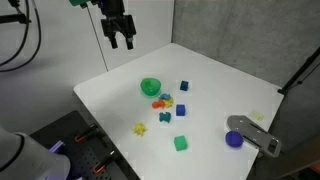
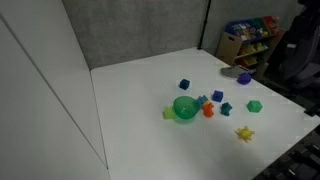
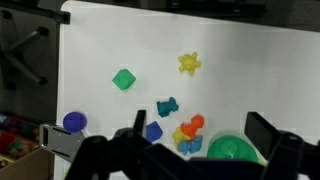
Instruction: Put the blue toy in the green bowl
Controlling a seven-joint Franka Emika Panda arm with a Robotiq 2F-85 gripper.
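Note:
The blue toy point(image 3: 190, 145) is a small pale blue piece lying in a cluster with an orange toy point(image 3: 193, 124) and a yellow piece, just beside the green bowl point(image 3: 233, 150). It also shows in both exterior views point(image 1: 167, 98) point(image 2: 204, 100). The green bowl point(image 1: 150, 87) point(image 2: 185, 108) stands upright on the white table, and it looks empty. My gripper point(image 1: 120, 36) hangs high above the table's edge on my side, open and empty. In the wrist view its fingers point(image 3: 198, 126) frame the cluster from far above.
Scattered on the table are two dark blue cubes point(image 1: 183, 86) point(image 1: 181, 111), a darker teal piece point(image 3: 167, 106), a green cube point(image 3: 123, 79), a yellow star point(image 3: 188, 63) and a purple ball point(image 1: 234, 139) by a grey object point(image 1: 255, 132).

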